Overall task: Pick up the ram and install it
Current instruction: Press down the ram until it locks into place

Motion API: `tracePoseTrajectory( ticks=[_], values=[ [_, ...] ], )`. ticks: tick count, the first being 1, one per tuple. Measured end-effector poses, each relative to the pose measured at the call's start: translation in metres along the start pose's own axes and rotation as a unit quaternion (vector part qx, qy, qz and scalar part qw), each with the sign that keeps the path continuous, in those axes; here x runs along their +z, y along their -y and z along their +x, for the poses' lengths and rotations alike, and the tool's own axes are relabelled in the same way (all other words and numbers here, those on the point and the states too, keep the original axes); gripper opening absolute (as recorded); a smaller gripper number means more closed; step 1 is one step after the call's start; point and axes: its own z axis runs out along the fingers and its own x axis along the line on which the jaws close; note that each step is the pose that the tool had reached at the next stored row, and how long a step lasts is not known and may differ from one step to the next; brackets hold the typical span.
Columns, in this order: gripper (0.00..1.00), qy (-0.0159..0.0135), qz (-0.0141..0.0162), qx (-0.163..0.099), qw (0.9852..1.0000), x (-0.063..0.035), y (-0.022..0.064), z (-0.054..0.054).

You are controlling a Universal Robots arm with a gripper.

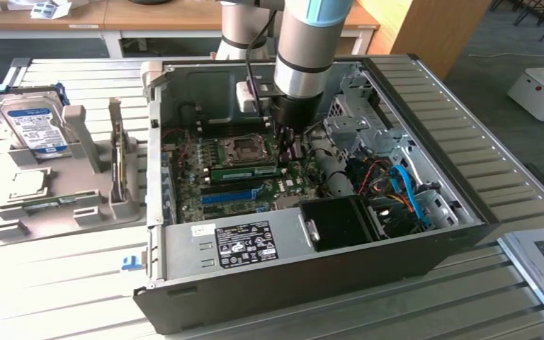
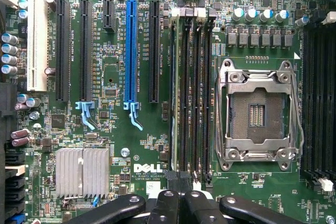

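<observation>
In the exterior view the ram (image 1: 244, 171), a thin green stick, lies along the black memory slots just beside the CPU socket (image 1: 246, 147), inside the open computer case. My gripper (image 1: 286, 147) reaches down into the case and hangs close over the right-hand end of that stick. In the wrist view the black fingers (image 2: 167, 209) meet with nothing between them, just above one end of the memory slots (image 2: 191, 98). I cannot pick out the ram's edge among those slots there. The blue expansion slot (image 2: 130, 51) runs parallel to them.
The case walls (image 1: 159, 142) ring the motherboard, with a drive cage and cables (image 1: 399, 191) on the exterior view's right and the power supply (image 1: 244, 244) in front. A grey holder (image 1: 93, 202) outside the case carries a hard drive (image 1: 31, 124).
</observation>
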Motion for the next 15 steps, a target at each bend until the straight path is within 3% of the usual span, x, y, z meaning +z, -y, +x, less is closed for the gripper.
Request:
tracePoseTrajectory(
  ticks=[15],
  values=[
    [0.1, 0.0, 0.0, 0.0, 1.0, 0.0009, 0.0001, 0.0]
  ],
)
